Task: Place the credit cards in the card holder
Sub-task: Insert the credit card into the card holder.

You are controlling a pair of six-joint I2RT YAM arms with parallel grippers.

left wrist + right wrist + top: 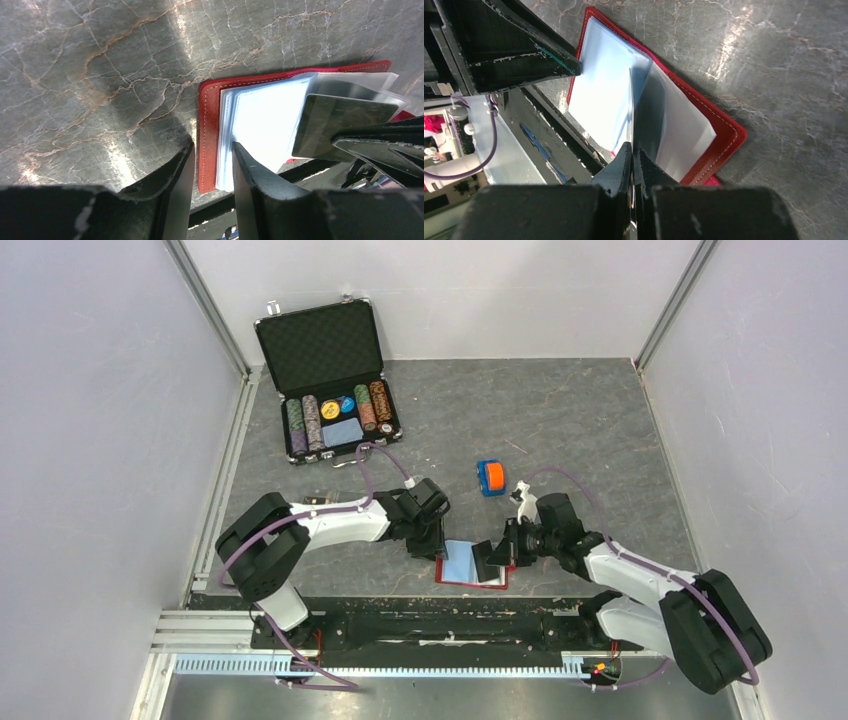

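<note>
From above, the red card holder (460, 565), a folding wallet lying open with clear plastic sleeves, sits at the 6 o'clock edge of the grey marbled table (600, 420), between the two arms. The left gripper (432, 540) is at its 9 o'clock side and the right gripper (497, 556) at its 3 o'clock side. An open black chip briefcase (330, 380) stands well apart at 11 o'clock. A small orange-and-blue object (490, 477) lies nearer, at 12.

In the left wrist view, the left claw's jaws stand part-way apart astride the holder's 9 o'clock edge. One finger is over bare table and the other over the sleeves, and no clamp on anything shows. At 3 o'clock a thin rectangular plastic credit card (340, 120), dark and glossy here, is held in the right claw's black fingers, its free end over a sleeve.

In the right wrist view, that claw is pinched tight on the card's near short end. The card is seen edge-on, its far end at the sleeves toward 12 o'clock. Whether it has entered a pocket cannot be told.

The card looks light, stiff and slick, so a hold on the short end suits it and leaves its length free to slide in. The sleeves look soft and likely to buckle, and the light holder may skid. Pinning it close to the pocket mouth should help.
</note>
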